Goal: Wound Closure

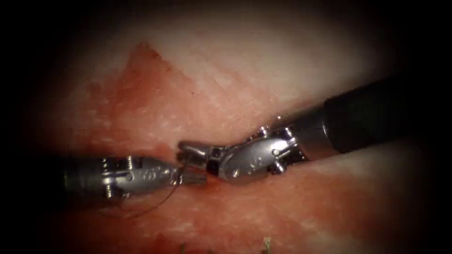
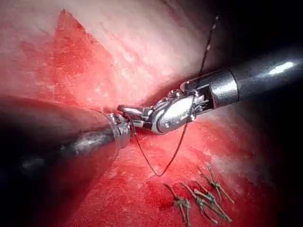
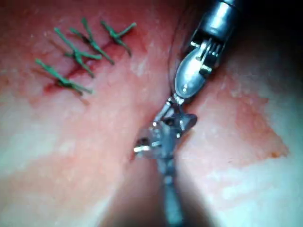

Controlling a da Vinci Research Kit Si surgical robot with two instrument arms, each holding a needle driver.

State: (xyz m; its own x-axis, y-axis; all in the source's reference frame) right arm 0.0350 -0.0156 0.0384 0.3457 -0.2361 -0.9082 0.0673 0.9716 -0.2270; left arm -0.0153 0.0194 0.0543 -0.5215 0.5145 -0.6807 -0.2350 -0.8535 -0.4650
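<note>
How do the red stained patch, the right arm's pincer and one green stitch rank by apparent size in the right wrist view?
Largest: red fluid stain. Then the right arm's silver pincer, though its nearness to the camera inflates it. Smallest: one green knotted stitch.

The left tool point(image 1: 190, 177) and the right tool point(image 1: 186, 151) are met tip to tip over the tissue point(image 1: 292, 207), the left tool at the endoscope view's left of that meeting point. A loop of thread point(image 2: 163, 163) is hung below the tips. Knotted stitches point(image 2: 201, 201) are set in the tissue beyond the loop.
</note>
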